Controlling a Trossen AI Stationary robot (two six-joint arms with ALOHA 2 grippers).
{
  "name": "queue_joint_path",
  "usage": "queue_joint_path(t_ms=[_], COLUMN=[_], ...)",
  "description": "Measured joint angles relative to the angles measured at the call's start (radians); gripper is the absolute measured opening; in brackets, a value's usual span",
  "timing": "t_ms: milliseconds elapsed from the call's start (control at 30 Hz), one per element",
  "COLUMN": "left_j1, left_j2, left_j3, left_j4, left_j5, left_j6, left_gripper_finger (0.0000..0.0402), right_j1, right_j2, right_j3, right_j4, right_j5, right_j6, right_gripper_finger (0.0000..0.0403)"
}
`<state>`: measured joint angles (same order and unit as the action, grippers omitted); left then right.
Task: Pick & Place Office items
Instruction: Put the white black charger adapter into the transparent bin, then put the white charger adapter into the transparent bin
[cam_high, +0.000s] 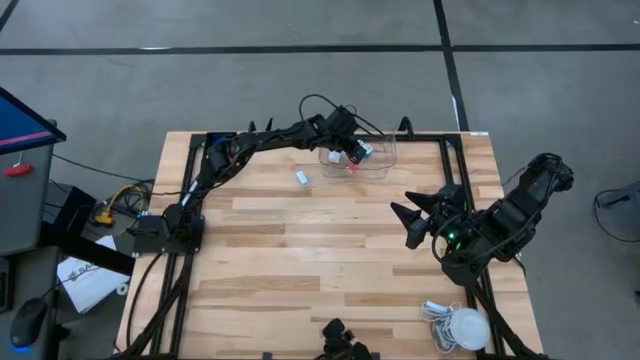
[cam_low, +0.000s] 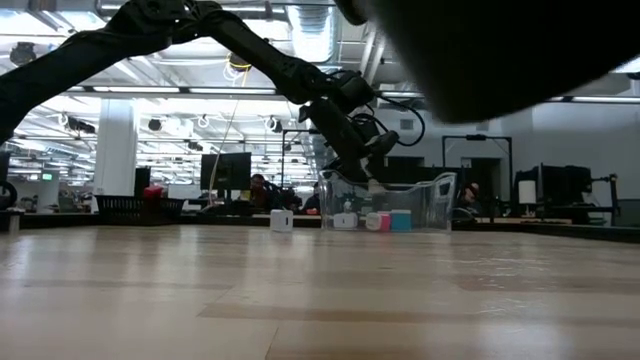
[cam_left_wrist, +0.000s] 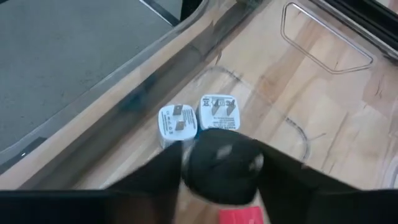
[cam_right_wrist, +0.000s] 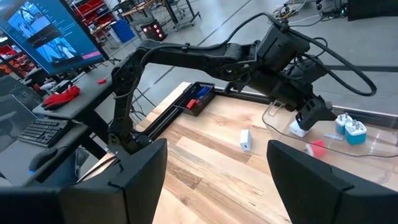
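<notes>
Since your left gripper (cam_high: 352, 155) sits over the clear plastic bin (cam_high: 385, 162) at the table's far edge, treat that bin as the reference. The gripper hangs at about the height of the bin's rim with a round black piece (cam_left_wrist: 224, 165) between its fingers; whether it's clamped or already let go, you can't tell. Two small white plug-like blocks (cam_left_wrist: 198, 118) lie side by side on the bin floor directly ahead of the fingers, with a red piece (cam_high: 352, 168) and a blue one (cam_right_wrist: 356, 132) close by.

The lone small white block (cam_high: 302, 177) lies on the wood just outside the bin, on the left arm's side. The left arm is clearly nearer it. Long axis too small to call.

Your right gripper (cam_high: 420, 220) waits well clear of the bin, jaws spread, empty.
</notes>
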<state>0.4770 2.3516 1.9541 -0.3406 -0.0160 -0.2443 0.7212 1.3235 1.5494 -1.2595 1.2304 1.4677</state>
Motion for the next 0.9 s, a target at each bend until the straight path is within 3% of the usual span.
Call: queue_joint_path(t_ms=[133,233,600,767,900], left_j1=[0.0,0.0,0.0,0.005,0.017], left_j2=[0.0,0.0,-0.041,-0.18,-0.276], left_j3=[0.0,0.0,-0.002,-0.002,-0.004], left_j4=[0.005,0.007,0.033,-0.209,-0.477], left_j5=[0.0,0.001,0.068,0.038,-0.009], left_j6=[0.0,0.0,0.057,0.194,0.215], left_gripper_finger=[0.0255,0.0272,0.0216,0.0207,0.0217], right_j1=[0.0,0.001,0.018,0.024,0.024], right_j2=[0.0,0.0,0.0,0.0,0.0], right_j3=[0.0,0.0,0.0,0.0,0.0], right_j4=[0.003,0.003,0.004,0.006,0.002], right_j5=[0.0,0.0,0.0,0.0,0.001], right_j6=[0.0,0.0,0.0,0.0,-0.001], right_gripper_finger=[0.0268,0.0268,0.0268,0.0268,0.0268])
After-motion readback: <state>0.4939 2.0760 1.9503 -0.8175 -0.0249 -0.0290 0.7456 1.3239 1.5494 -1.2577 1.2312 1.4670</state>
